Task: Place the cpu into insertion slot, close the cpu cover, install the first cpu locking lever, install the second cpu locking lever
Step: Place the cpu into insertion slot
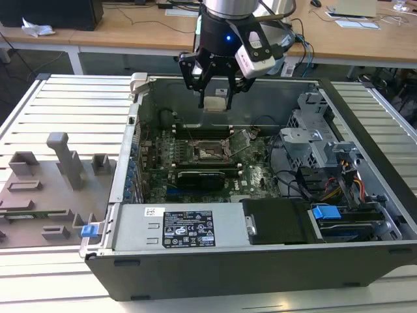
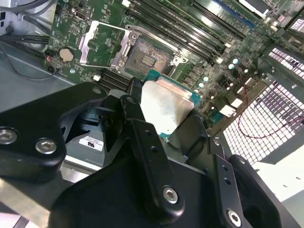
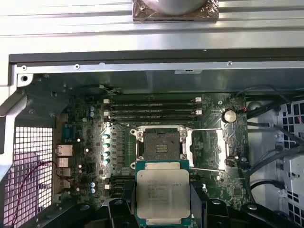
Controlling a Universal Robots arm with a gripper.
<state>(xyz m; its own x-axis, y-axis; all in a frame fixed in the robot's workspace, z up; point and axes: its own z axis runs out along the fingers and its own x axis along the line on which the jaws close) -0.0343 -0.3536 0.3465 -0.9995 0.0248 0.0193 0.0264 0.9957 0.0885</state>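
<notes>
The tool (image 3: 163,202) clenches the cpu (image 3: 163,192); first wrist view shows insertion slot (image 3: 159,146) open.

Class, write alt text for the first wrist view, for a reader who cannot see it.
The claw holds the cpu, silvery top showing, near the empty slot on a green motherboard inside an open computer case. The cover lies swung open beside the slot, and long memory slots run beyond it.
</notes>
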